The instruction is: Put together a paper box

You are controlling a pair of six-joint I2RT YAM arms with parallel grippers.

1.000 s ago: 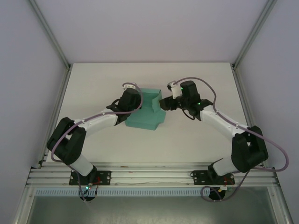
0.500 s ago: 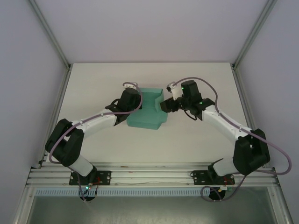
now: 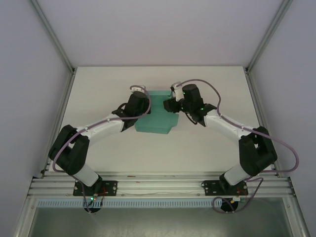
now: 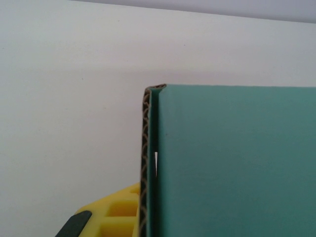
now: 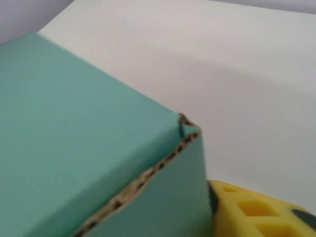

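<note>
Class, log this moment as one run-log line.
paper box: partly folded | left gripper: shut on its left wall | right gripper: at its right flap, grip unclear

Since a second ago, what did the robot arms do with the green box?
The right end effector swung left onto the far right corner of the paper box, pressing that flap inward. The left end effector stayed clamped on the left wall, and the box shifted slightly.
</note>
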